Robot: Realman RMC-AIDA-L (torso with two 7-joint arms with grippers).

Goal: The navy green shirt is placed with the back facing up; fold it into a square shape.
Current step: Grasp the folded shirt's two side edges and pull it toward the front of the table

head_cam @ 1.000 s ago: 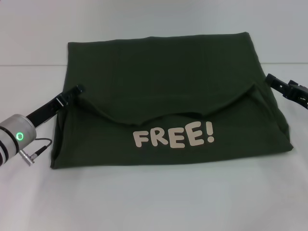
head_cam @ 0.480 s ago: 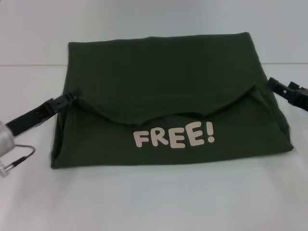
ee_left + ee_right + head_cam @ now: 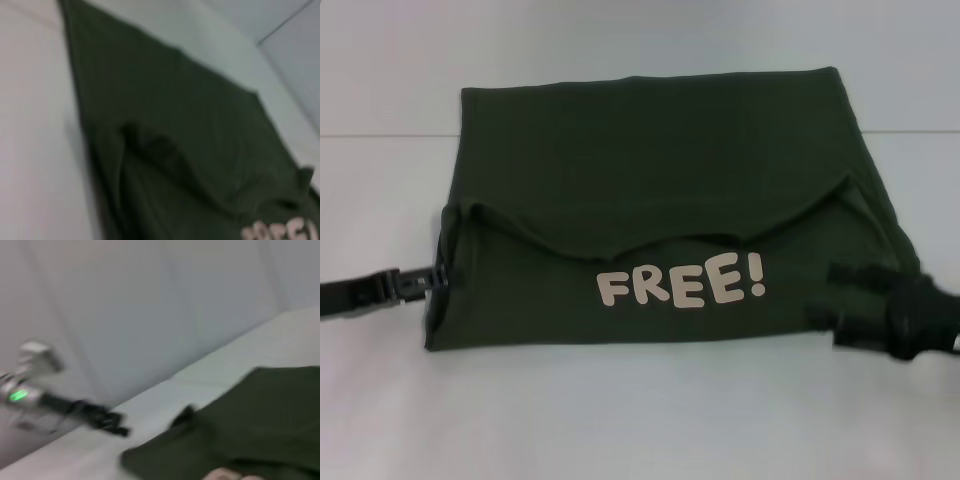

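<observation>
Left jaws [image 3: 438, 277] at shirt [image 3: 650, 160] edge — right jaws [image 3: 835, 305] over hem

left tool [image 3: 438, 277]: low, far left | right tool [image 3: 840, 300]: low, far right

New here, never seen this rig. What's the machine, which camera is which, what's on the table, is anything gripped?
It is a two-armed robot with a black gripper on each arm. The big picture comes from a camera on its head, looking down at a white table. The other two come from cameras on each wrist. On the table lies the navy green shirt, partly folded, so cream "FREE!" lettering shows on the near flap. The left gripper sits at the shirt's left edge; the right gripper is over its near right corner. Neither one grips cloth.
</observation>
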